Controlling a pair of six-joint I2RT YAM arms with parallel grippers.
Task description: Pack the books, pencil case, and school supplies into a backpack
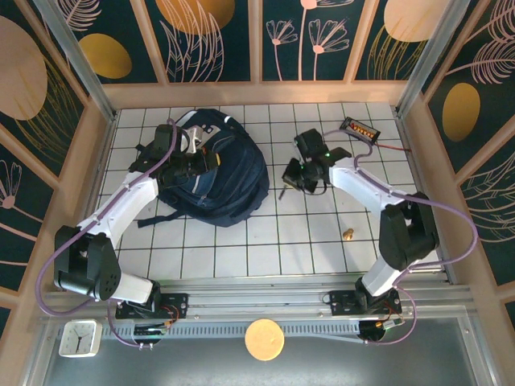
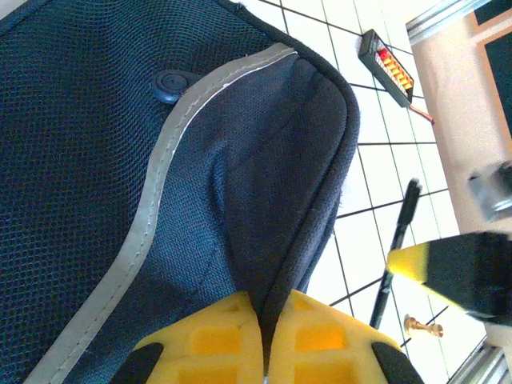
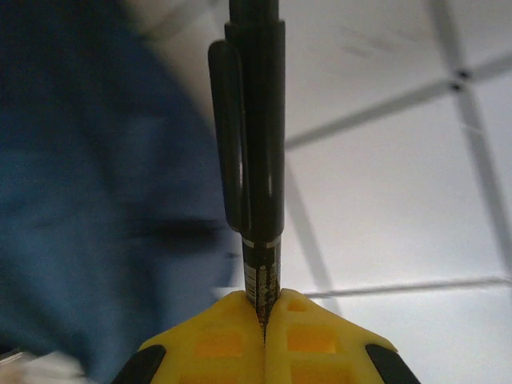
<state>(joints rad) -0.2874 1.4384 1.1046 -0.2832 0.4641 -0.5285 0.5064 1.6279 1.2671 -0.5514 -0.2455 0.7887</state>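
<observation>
With left hand point(image 1: 199, 163) on backpack point(image 1: 235, 191), right hand point(image 1: 290, 183) holds pen point(image 1: 283, 193).

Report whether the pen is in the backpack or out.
Out: the right gripper is shut on the pen against white tiles, beside the backpack.

Dark navy backpack point(image 1: 221, 181) lying flat, left of centre, slim black clipped pen point(image 3: 256, 144) beside it, pinched in right tool point(image 3: 264, 318).

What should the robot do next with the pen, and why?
Probably lift the pen a little off the table, then carry it toward the backpack. The right gripper is shut on the pen's end, so it looks ready to move. The left gripper pinches the backpack's edge, seemingly holding it for packing.
</observation>
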